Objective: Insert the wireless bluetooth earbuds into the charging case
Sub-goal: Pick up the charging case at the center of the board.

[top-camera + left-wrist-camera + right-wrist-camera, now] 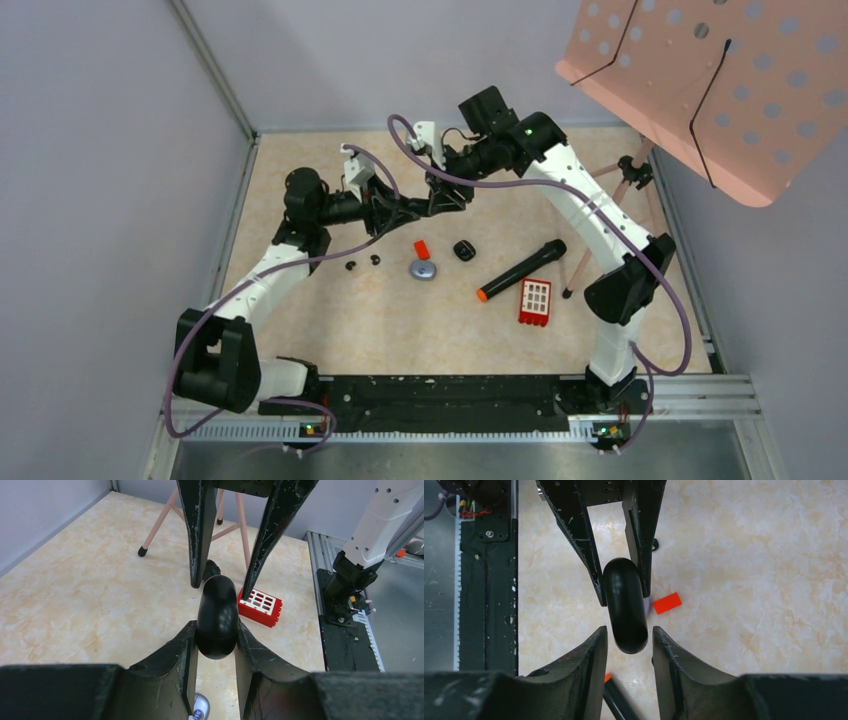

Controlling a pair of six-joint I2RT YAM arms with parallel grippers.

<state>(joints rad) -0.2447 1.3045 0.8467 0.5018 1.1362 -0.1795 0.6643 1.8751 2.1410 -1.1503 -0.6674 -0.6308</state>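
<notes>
Above the far half of the table, a beige sheet veined like marble, the two arms meet nose to nose over the charging case, a glossy black capsule with rounded ends that mirrors the light. The left gripper has its matte, scuffed black jaws clamped on the sides of one end. The right gripper straddles the other end with its jaws a little apart, a sliver of table showing between one finger and the shell. The case hangs clear of the surface. The wireless bluetooth earbuds lie as two tiny dark beads on the table, left of the middle, near each other and apart from the case. Around the middle sit a small flat red tile, a grey domed pebble shape just nearside of it, and a little black rounded block. Toward the right edge a black cylinder with an orange tip lies aslant, just beside a red block faced with a grid of pale cells.
</notes>
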